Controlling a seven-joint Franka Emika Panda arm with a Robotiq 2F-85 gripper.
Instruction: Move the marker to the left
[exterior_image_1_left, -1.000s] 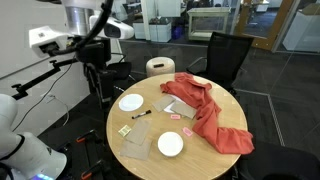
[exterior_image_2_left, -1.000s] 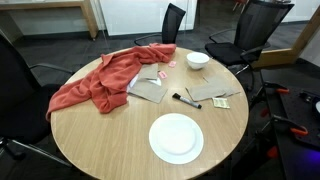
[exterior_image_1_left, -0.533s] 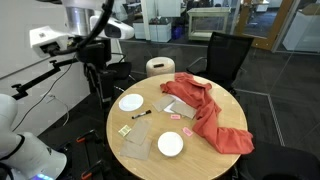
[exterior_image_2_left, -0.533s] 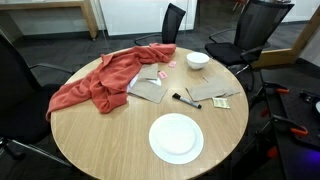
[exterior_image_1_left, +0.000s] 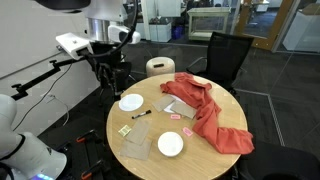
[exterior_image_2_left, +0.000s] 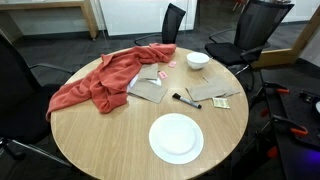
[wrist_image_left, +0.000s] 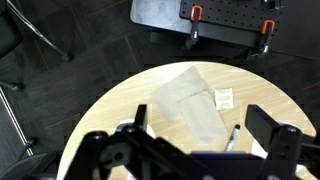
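Black marker (exterior_image_2_left: 185, 100) was seen right of centre, just beside a sheet (exterior_image_2_left: 212, 92); with the hand (wrist_image_left: 198, 118) spread wide, both could be caught together.

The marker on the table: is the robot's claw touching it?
Apart. In an exterior view the gripper hangs in the air off to the side of the table, while the marker lies flat on it, a clear gap between them.

Even indoor light, soft shadows, small coarse frames; wrist foreground blurred
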